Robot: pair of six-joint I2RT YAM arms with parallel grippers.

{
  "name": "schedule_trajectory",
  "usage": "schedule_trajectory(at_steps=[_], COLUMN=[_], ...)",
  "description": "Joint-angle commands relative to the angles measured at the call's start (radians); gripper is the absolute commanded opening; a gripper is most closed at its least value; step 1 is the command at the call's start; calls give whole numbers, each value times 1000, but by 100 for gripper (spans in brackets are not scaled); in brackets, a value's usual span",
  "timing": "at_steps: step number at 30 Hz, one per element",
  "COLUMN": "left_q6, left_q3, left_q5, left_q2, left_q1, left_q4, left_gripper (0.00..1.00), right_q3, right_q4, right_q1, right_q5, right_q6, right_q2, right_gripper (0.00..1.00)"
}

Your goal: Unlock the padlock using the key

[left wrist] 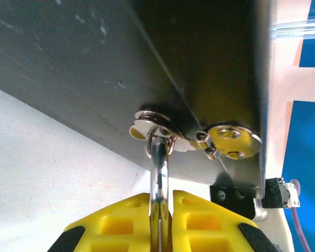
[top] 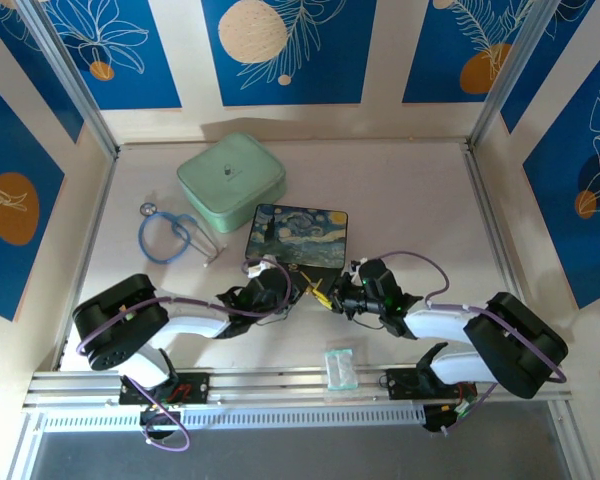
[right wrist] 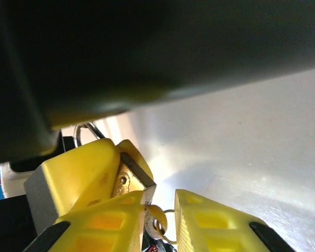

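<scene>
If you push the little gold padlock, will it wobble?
Probably wobbly: the padlock looks hooked by its thin shackle through the clasp on the painted box, so it would likely swing. It looks like solid metal, so probably stiff and heavy for its size. Its smooth sides might slip in the left pincer.

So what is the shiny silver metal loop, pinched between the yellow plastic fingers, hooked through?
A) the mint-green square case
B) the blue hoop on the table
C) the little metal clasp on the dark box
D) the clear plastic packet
C: in the left wrist view, the silver shackle of the padlock rises from the left gripper and passes through the ring of the metal clasp on the dark side of the painted box.
</scene>
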Motion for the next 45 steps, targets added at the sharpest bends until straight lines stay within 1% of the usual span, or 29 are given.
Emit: schedule_trajectory(at_steps=[1,3,6,7,9,10,12,14,15,16,18,20,22,24,25,26,29,32,33,35,36,38,40,41,42,43,45], left_q6=[-3,-8,-9,-7,2,6,9,12,12,15,17,19,25,37,42,49,48,48,48,48,48,48,49,51,53,55,57], left_q3=[26,23,24,26,31,35,39,42,44,48,52,52,59,74,83,91,93,88,89,87,87,87,88,89,89,90,87], left_q5=[51,52,48,44,39,34,31,31,31,32,34,33,34,36,36,36,35,41,42,44,47,55,64,67,69,69,68], left_q2=[12,24,37,38,36,34,35,40,42,45,48,48,42,35,31,29,29,27,26,22,21,19,15,13,11,8,1], left_q1=[-29,-29,-28,-28,-28,-28,-28,-27,-27,-27,-27,-27,-27,-27,-27,-27,-25,-22,-22,-20,-19,-17,-16,-15,-14,-14,-14], left_q4=[67,78,79,76,55,44,28,28,27,23,15,0,-34,-89,-118,-138,-153,-149,-153,-155,-155,-151,-143,-143,-144,-145,-151], left_gripper=[0,0,0,0,0,0,0,0,0,0,0,0,0,0,0,0,0,0,0,0,0,0,0,0,0,0,0], right_q3=[8,-6,-6,-5,12,23,46,69,87,115,202,265,294,314,319,315,282,266,262,249,245,241,252,262,271,288,311], right_q4=[-84,-138,-282,-322,-429,-472,-552,-605,-639,-693,-868,-988,-1029,-1050,-1048,-1033,-924,-858,-843,-806,-793,-771,-768,-772,-777,-787,-800], right_q1=[2,6,6,6,-5,-14,-43,-72,-75,-65,-13,64,107,115,115,114,107,110,121,161,184,241,278,294,307,318,342], right_q5=[32,60,103,116,128,122,91,52,51,69,213,404,507,554,564,547,451,402,395,389,398,443,457,473,503,539,547], right_q6=[-31,-50,-99,-116,-171,-203,-259,-312,-350,-410,-502,-616,-737,-796,-817,-850,-970,-1035,-1057,-1122,-1147,-1166,-1181,-1179,-1158,-1132,-1148], right_q2=[-27,-68,-153,-180,-235,-250,-261,-257,-255,-258,-273,-308,-337,-357,-364,-370,-385,-393,-393,-389,-384,-362,-321,-293,-267,-237,-193], right_gripper=[25,27,39,44,58,63,77,87,95,100,99,99,100,100,98,96,89,87,85,76,74,74,76,82,99,99,99])
